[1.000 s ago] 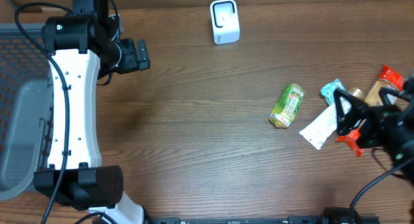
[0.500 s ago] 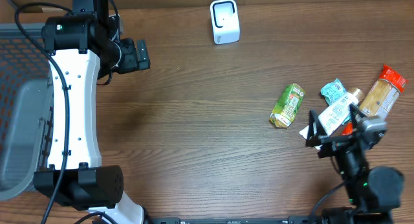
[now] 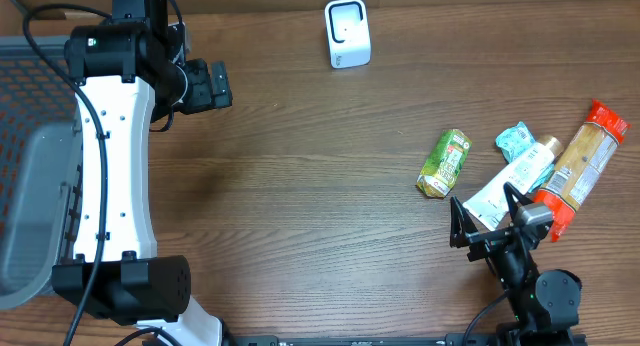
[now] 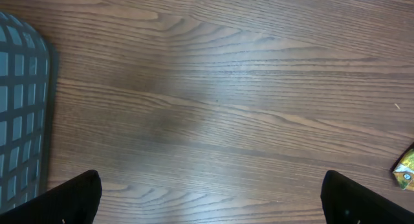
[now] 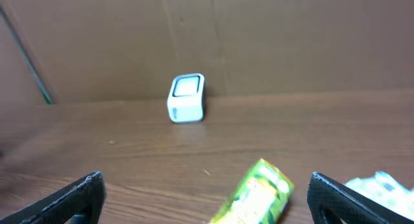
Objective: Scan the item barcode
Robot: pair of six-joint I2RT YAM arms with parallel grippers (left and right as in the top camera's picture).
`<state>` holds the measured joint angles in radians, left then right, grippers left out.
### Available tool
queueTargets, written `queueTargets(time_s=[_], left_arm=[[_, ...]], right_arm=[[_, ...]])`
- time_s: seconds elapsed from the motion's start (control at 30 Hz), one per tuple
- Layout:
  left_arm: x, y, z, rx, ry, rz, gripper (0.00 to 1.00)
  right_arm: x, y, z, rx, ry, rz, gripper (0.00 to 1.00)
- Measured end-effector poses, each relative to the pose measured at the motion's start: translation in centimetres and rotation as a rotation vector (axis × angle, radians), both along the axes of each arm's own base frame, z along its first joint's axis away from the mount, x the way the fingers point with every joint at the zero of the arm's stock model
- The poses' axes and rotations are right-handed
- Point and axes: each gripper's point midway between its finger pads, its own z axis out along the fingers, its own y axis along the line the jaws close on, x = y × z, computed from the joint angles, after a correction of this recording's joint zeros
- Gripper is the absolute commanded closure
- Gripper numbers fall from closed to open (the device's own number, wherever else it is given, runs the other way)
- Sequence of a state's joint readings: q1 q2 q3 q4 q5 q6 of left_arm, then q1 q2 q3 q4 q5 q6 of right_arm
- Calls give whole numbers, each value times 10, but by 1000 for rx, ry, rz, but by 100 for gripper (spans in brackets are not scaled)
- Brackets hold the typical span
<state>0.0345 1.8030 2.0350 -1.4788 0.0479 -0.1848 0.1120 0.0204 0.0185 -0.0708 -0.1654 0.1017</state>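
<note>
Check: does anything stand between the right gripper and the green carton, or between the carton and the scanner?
Nothing visible does. The open right gripper faces the carton with only bare table ahead of it, and only bare wood lies between the carton and the scanner.

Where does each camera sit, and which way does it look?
Overhead: above the table, looking straight down; left arm and right arm show.
Left wrist: on the left arm, looking down at table and basket; open left hand shows.
Right wrist: low, facing the back wall; open right hand shows.
Overhead and right wrist share the scanner and green carton.
</note>
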Motion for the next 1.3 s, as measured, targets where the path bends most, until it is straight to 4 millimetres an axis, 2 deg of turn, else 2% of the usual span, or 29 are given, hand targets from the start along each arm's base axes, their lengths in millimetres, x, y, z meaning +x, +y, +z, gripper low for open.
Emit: queueTargets(time_s=[1.07, 1.17, 1.3], left_arm=[[0, -1, 1, 0, -2, -2, 1], [-6, -7, 4, 0, -13, -18, 0], [-26, -17, 15, 1, -59, -46, 1]], right_arm=[[-2, 5, 2, 1, -8, 31, 0], [-2, 5, 2, 1, -8, 31, 0], [-2, 5, 2, 1, -8, 31, 0]])
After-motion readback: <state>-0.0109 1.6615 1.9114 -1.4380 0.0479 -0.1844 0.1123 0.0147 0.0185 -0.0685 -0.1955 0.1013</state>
